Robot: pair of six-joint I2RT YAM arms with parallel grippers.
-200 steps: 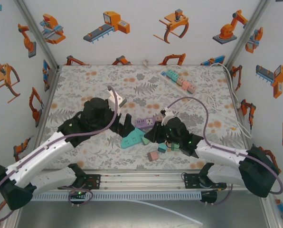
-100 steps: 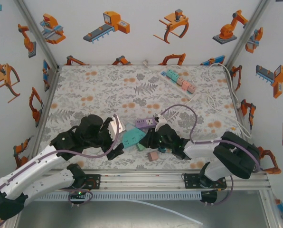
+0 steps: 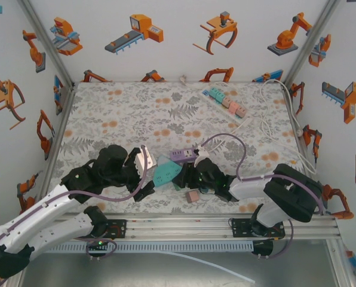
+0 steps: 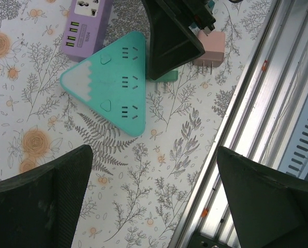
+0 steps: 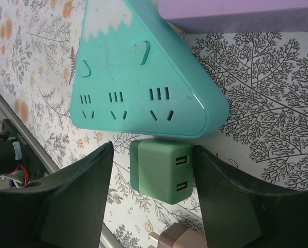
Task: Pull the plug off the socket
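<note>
The green plug (image 5: pixel 159 173) is seen lying on the flowered counter (image 5: pixel 257 77), just beside the long edge of the teal triangular socket (image 5: pixel 138 67) and not seated in any of its outlets, so the task is judged to be practically done. The right hand (image 5: pixel 153 155) is placed astride the plug with its fingers apart. A narrow gap is visible at one finger (image 5: pixel 76 201), while on the other side it cannot be told whether the plug is touched or only stood very close to. The left hand (image 4: pixel 154 160) is held wide apart above bare counter near the metal rail (image 4: pixel 257 129), with nothing between its fingers, so the socket is not pinned by it. A purple power strip (image 4: pixel 84 23) lies just behind the socket, and a pink adapter (image 4: pixel 210 44) lies near the plug. From here, the main danger is judged to lie in the withdrawal of the right hand. If it is lifted at a slant, the plug may be caught by a finger and dragged or tipped, because so little room is left on either side. The plug could then be pushed against the socket or knocked into the pink adapter. As the socket is unheld, it may also be shifted by a sideways sweep of the arm.
</note>
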